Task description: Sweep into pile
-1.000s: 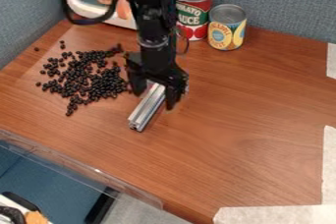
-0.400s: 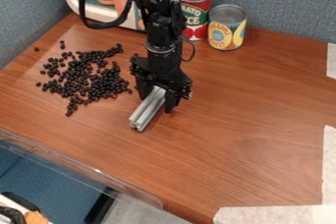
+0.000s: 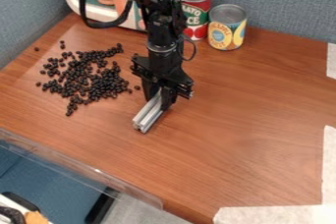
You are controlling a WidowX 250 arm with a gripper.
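Note:
My gripper (image 3: 160, 101) hangs over the middle-left of the table, its fingers closed on the sides of a silver metal bar (image 3: 148, 116). The bar slants from between the fingers down and left toward the table's front. Left of the gripper, many small black beans (image 3: 85, 78) lie spread in a loose patch, thicker near its right side, with a few strays at the upper left and a couple close to the gripper. The bar stands apart from the beans, to their lower right.
Behind the arm stand a red tomato can (image 3: 195, 9) and a yellow pineapple can (image 3: 227, 27). A white and teal toy box (image 3: 72, 2) sits at the back left. Clear plastic edging (image 3: 78, 166) runs along the front left; pale tape (image 3: 275, 214) marks the front right.
The gripper has moved slightly right and its fingers have come together on the bar, which has shifted a little right. The beans look nearly the same.

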